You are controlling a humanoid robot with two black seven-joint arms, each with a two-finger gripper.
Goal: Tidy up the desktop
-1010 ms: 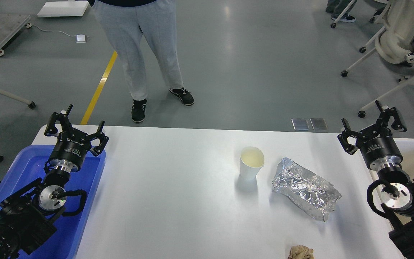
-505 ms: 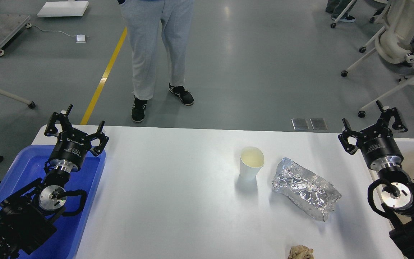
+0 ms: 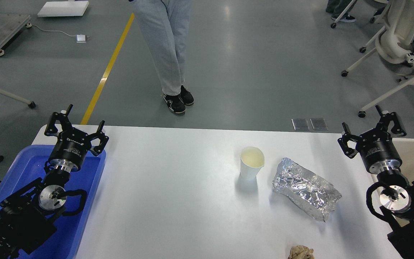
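desktop (image 3: 178,201) white (grey floor (image 3: 257,72) beyond), paper cup (image 3: 251,163), foil packet (image 3: 306,188), left claw (image 3: 76,122) and right claw (image 3: 371,124) both spread, empty

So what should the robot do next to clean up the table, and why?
Probably move the right tool toward the foil bag. Both tools are open and empty, and that bag lies nearest the right one, with the paper cup just beyond it on the table.

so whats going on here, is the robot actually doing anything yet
Nothing is being handled yet. The left gripper hangs open over the blue tray, and the right gripper is open near the table's right edge. On the desktop sit a paper cup, a crumpled foil wrap and a brown wad, all untouched.
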